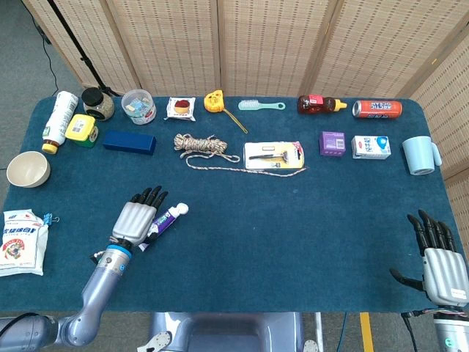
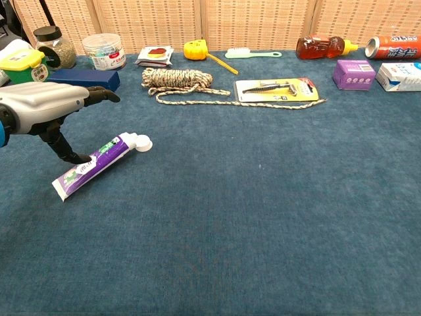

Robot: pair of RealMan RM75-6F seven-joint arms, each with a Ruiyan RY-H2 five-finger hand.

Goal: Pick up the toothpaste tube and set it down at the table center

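Note:
The toothpaste tube (image 1: 171, 215) is white and purple with a white cap and lies flat on the blue tablecloth, left of the middle. It shows whole in the chest view (image 2: 92, 164). My left hand (image 1: 136, 221) hovers over its tail end with fingers stretched forward and apart, partly covering the tube near that end in the head view. In the chest view the left hand (image 2: 46, 105) is above the tube, and its thumb (image 2: 62, 148) points down to the tube's left side; I cannot tell if they touch. My right hand (image 1: 438, 258) rests open at the table's front right corner.
Along the back stand bottles, jars, a blue box (image 1: 129, 141), a coiled rope (image 1: 201, 145), a packaged razor (image 1: 273, 155), a purple box (image 1: 333, 142), a can and a blue mug (image 1: 421, 155). A bowl (image 1: 28, 169) and a snack bag (image 1: 22, 240) lie at the left edge.

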